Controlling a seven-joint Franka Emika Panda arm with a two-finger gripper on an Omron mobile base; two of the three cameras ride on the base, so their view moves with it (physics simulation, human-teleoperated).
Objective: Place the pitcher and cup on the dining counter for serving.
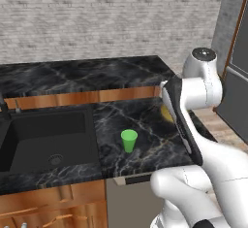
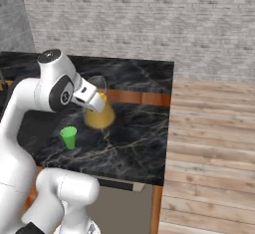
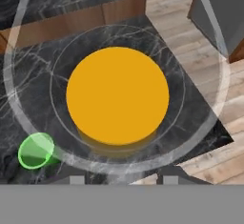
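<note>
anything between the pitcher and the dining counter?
Nothing visible. The pitcher is at the gripper over the lower worktop, and the dining counter just behind it looks bare there. The cup stands off to the side.

Left base view: from behind arm's left, looking forward and down across lower worktop [image 1: 145,120] toward brick wall. Right base view: same worktop from behind arm's right, wood floor at right. Hand view: very near, straight down into pitcher [image 3: 117,94]. All three share cup [image 1: 129,140].
</note>
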